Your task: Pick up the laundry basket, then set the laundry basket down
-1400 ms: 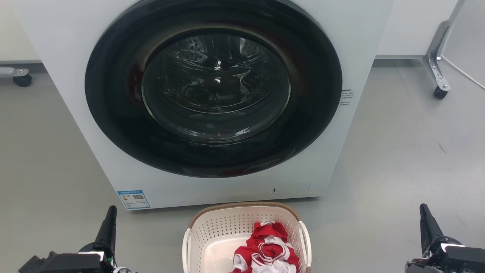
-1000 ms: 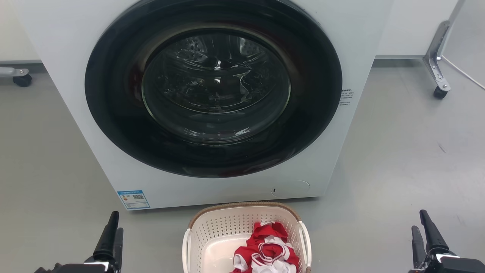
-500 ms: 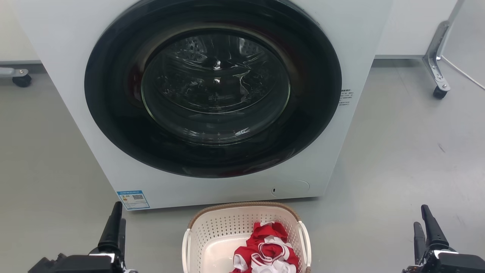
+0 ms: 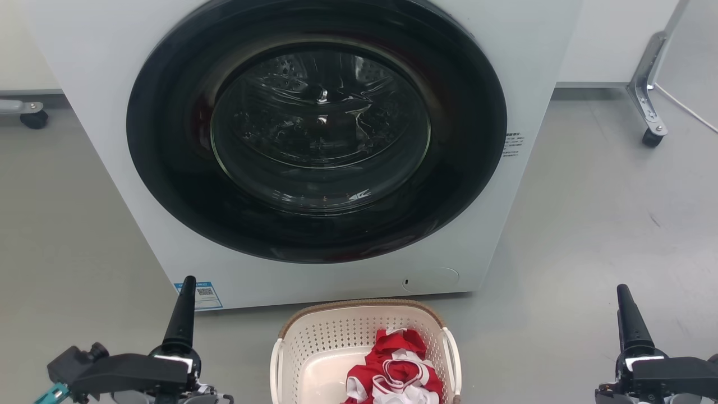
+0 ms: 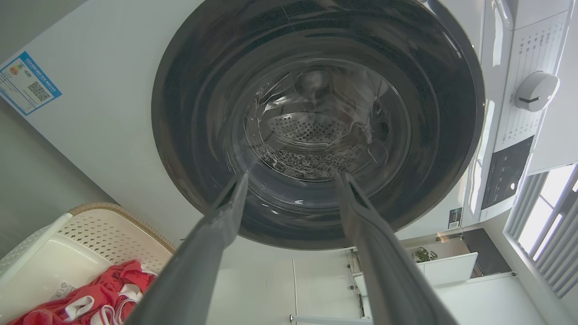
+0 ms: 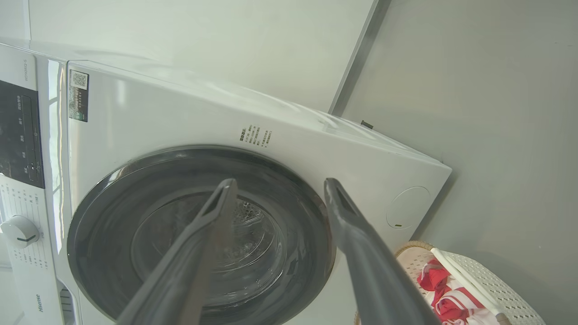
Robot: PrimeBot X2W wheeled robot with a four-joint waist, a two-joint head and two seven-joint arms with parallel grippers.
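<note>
The laundry basket [image 4: 359, 307], cream perforated plastic with a brown woven-look rim and white side handles, stands on the grey floor at the bottom centre, just in front of the washing machine. A red and white garment [image 4: 392, 370] lies inside it. My left gripper [image 4: 188, 283] hovers to the basket's left, apart from it, fingers pointing at the machine. My right gripper [image 4: 624, 292] hovers well off to the basket's right. Each wrist view shows its gripper open and empty: the left gripper [image 5: 292, 176], with the basket [image 5: 90, 225] at lower left, and the right gripper [image 6: 280, 180], with the basket [image 6: 487, 280] at lower right.
The white washing machine [image 4: 533, 56], with its dark round door [image 4: 314, 146] shut, rises directly behind the basket. A metal leg on a caster [image 4: 650, 134] stands at the far right, and another caster [image 4: 33, 118] at the far left. Grey floor lies on both sides of the basket.
Both grippers have opened from closed and turned slightly, staying nearly in place. The basket and garment have stayed put.
</note>
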